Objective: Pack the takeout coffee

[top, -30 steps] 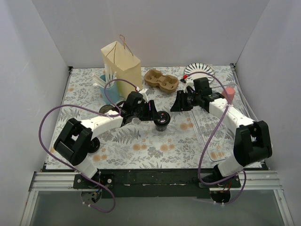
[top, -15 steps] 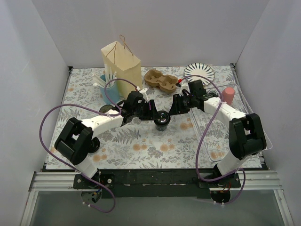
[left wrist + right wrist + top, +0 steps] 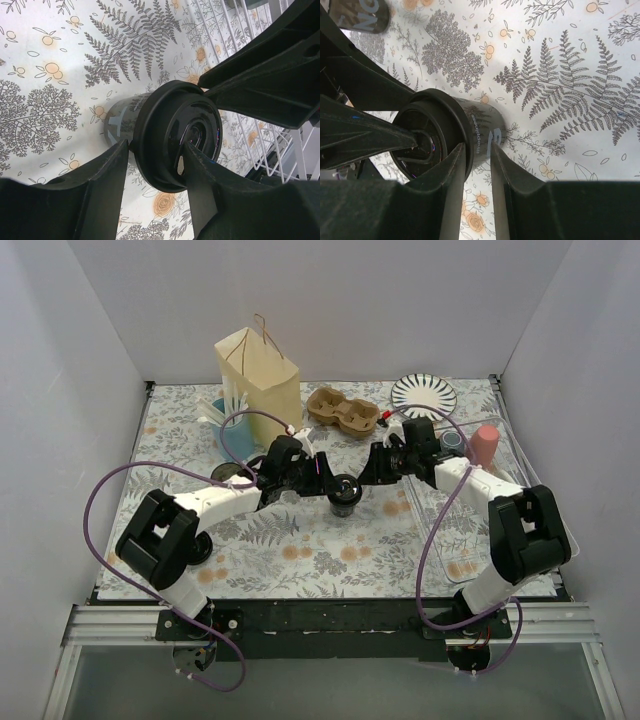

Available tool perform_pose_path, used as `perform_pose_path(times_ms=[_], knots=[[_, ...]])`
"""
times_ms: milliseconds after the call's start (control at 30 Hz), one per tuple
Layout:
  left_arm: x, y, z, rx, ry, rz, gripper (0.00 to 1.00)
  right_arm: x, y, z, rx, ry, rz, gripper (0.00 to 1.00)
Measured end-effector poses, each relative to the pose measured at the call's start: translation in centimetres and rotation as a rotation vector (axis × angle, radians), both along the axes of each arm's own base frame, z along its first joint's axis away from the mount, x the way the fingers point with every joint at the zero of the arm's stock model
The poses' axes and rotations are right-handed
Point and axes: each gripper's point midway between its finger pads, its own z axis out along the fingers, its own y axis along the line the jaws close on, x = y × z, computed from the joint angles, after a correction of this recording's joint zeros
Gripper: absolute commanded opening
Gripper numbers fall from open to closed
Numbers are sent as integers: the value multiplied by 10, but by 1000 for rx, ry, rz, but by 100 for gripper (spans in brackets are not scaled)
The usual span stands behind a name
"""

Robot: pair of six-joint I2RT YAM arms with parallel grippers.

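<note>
A floral-clothed table (image 3: pixel 300 550) sits inside white walls. Packing has barely begun, I judge. The lidded cup (image 3: pixel 345 492) stands on the cloth, clasped between the fingers of the left gripper (image 3: pixel 328 478). It is not yet in the carrier (image 3: pixel 342 412) or the bag (image 3: pixel 260 375), both beyond the grippers. The right gripper (image 3: pixel 372 468) meets the cup from the opposite side with its jaws narrow; whether it grips I cannot tell. Counted: two cups, with the second cup (image 3: pixel 357 14) seen beyond the left gripper in the right wrist view; one bag; one two-well carrier; one loose lid (image 3: pixel 232 476); one plate (image 3: pixel 424 395).
</note>
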Motion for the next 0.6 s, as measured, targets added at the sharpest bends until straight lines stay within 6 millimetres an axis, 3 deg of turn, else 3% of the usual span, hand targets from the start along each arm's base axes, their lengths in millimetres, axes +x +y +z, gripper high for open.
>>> perform_pose_path(times_ms=[267, 400, 600], knots=[[1, -1, 0, -17, -10, 3, 46, -6, -4, 6, 14, -81, -76, 34], [6, -4, 3, 11, -22, -27, 47, -17, -12, 11, -40, -38, -98, 37], [8, -3, 3, 37, -42, -77, 47, -1, -20, 41, -65, -61, -102, 40]])
